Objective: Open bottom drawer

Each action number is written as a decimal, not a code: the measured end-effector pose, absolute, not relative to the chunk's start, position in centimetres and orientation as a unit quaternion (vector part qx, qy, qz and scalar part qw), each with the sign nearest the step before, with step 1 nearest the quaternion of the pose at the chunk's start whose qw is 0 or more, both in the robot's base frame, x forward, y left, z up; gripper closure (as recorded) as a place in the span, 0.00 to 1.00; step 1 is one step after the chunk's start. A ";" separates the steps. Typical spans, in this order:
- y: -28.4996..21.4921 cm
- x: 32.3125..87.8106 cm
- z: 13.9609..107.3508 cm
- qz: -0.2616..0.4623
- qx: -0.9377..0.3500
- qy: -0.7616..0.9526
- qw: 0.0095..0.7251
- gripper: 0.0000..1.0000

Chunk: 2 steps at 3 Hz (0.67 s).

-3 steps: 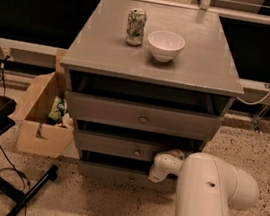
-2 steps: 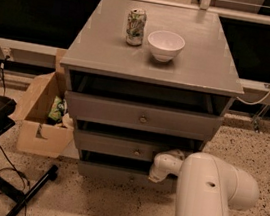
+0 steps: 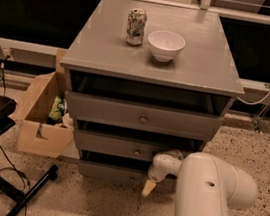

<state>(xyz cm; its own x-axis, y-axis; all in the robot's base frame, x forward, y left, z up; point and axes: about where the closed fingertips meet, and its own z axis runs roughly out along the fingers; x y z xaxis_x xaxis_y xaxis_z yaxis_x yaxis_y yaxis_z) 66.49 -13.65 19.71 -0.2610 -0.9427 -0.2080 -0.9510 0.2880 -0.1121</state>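
A green can (image 3: 136,27) and a white bowl (image 3: 165,45) stand side by side on the counter (image 3: 202,64) topping the grey chest. An open cardboard box (image 3: 38,128) sits against its left side. The bottom drawer (image 3: 110,171) lies lowest, under two other fronts. The pincer (image 3: 149,185) hangs at its front, and the white arm (image 3: 207,201) covers the drawer's right part. The drawer's knob is visible, but I cannot tell whether the pincer is open or closed, or whether its opening has changed since a second ago.
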 end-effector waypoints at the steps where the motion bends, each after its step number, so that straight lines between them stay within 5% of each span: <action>1: -13.7 66.5 19.7 0.018 -0.596 0.794 0.118 0.00; 2: -14.7 64.5 16.6 0.044 -0.580 0.811 0.059 0.26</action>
